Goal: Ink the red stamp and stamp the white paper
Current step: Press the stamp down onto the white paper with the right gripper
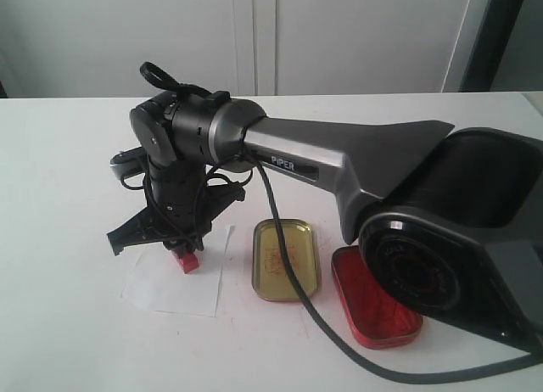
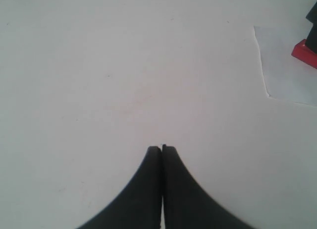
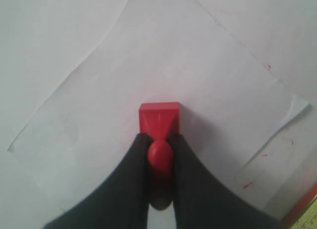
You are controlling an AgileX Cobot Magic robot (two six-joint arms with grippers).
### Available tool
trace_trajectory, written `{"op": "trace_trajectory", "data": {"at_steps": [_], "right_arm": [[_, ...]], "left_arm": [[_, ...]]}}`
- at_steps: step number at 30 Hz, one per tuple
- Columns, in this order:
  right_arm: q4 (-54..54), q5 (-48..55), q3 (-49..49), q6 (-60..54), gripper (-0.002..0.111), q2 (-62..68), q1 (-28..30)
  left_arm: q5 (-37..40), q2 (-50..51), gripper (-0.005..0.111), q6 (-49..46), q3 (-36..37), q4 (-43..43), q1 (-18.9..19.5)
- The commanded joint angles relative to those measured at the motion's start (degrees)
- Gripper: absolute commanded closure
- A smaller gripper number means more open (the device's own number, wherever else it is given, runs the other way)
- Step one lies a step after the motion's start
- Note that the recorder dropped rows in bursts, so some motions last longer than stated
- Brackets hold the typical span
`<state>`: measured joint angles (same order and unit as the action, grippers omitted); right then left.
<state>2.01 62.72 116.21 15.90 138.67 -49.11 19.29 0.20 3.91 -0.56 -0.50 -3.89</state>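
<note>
Items as I read them from my station:

1. Right gripper [image 3: 159, 140]: reaching across to the left half of the exterior view and pointing down. Its fingers [image 3: 136, 159] are nearly together and clamped on the thin knob of the red stamp [image 3: 158, 117], one on each side.

2. Red stamp: upright, flat base down, over the white paper [image 3: 148, 65]. From the exterior view it sits near the sheet's middle. I cannot tell whether the base presses the sheet or hangs just above it.

3. White paper: flat on the white table [image 1: 68, 197], just left of the gold tin. I see a few small red flecks toward one corner in the right wrist view.

4. Left gripper [image 2: 162, 148]: tips pressed together with nothing between them, over bare table. The paper's edge and a corner of the stamp show at the side of its view, well apart from the tips.

5. Gold tin [image 1: 286, 260]: open, oblong, beside the paper.

6. Red tin [image 1: 373, 303]: open, with a red pad, just right of the gold tin and partly hidden by the right arm [image 1: 339, 163].

7. Black cable [image 1: 297, 290]: hangs from the arm and crosses over the gold tin.
</note>
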Motion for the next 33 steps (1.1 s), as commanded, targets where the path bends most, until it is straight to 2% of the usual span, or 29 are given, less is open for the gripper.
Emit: {"op": "trace_trajectory", "data": {"at_steps": [1,33], "right_arm": [[0.3,3.8,-2.7,-0.4,0.108,5.8,0.0],[0.5,0.8,-2.0,-0.2,0.108,-4.2,0.0]], "left_arm": [[0.8,-0.2,0.107,0.2,0.6,-0.1,0.0],[0.8,-0.2,0.107,0.2,0.6,-0.1,0.0]]}}
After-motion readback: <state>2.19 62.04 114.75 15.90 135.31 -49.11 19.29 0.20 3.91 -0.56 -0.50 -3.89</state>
